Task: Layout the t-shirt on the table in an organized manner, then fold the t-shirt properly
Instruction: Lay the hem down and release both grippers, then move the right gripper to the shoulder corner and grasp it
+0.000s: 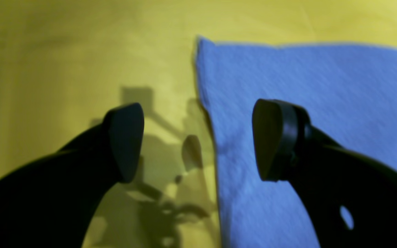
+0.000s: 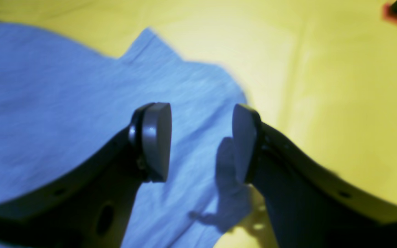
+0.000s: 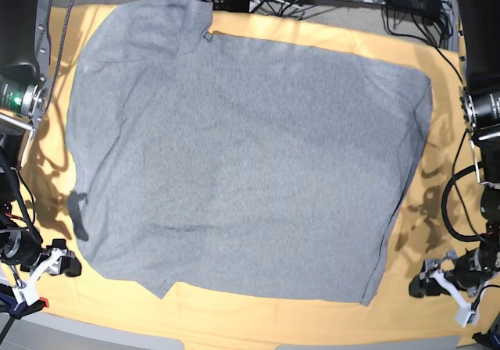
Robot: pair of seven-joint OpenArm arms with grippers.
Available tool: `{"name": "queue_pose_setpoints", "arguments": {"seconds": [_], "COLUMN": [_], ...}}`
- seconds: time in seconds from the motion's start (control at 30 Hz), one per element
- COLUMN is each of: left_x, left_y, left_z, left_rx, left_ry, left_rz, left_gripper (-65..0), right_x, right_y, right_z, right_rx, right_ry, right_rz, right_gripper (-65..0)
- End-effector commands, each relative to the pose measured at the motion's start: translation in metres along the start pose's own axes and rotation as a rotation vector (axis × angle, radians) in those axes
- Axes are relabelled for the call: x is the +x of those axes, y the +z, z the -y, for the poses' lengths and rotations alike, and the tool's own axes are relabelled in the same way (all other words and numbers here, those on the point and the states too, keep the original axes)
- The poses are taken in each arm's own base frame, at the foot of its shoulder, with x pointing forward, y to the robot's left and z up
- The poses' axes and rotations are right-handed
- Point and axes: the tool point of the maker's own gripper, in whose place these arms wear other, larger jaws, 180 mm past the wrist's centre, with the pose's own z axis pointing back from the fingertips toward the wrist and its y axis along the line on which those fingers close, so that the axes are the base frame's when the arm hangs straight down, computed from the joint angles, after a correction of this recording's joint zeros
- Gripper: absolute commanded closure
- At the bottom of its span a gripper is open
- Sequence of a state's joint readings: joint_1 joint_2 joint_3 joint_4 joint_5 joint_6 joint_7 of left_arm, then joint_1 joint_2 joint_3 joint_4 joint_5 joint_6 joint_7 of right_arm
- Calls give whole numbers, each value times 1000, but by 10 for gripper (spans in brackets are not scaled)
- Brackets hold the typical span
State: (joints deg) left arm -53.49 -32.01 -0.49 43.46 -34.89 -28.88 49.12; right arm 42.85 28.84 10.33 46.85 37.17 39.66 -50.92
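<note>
Both pincers are standing open and empty: left gripper [image 1: 198,141] is hovering over a hem corner, right gripper [image 2: 202,143] over a sleeve. Soft, light, limp, the t-shirt [image 3: 242,155] is lying spread across the frame's centre on the table [image 3: 266,315], so pinching edges and corners should be working best.

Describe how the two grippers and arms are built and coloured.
The left gripper has black curved fingers with rounded black pads. The right gripper has dark fingers with holes and pale grey rounded pads. In the base view both arms are black with cables, and one has a green light.
</note>
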Motion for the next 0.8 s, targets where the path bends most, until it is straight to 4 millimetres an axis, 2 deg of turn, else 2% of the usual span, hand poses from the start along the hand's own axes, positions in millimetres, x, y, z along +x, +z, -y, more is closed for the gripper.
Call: {"name": "queue_pose_setpoints", "arguments": {"seconds": [0.0, 0.2, 0.3, 0.5, 0.67, 0.77], "left_x": [30, 9, 2, -15, -27, -34], "left_y": [14, 24, 28, 36, 45, 50], "left_z": [1, 11, 13, 9, 9, 13], "left_rx": [-23, -136, -173, -213, -257, -303], "left_ry": [-8, 27, 37, 71, 103, 96], "left_rz": [76, -3, -7, -9, -20, -27], "left_gripper": [-492, -492, -492, -492, -492, -492], "right_x": [32, 15, -6, -61, -84, -95], "right_y": [16, 31, 37, 46, 68, 87], "right_z": [3, -7, -9, -12, -32, -37], "right_rx": [6, 131, 180, 239, 295, 272], "right_ry": [11, -83, -138, -222, -171, -110], "right_rz": [73, 8, -13, -74, -104, -108], "right_gripper": [-298, -282, -282, -282, -282, -282]}}
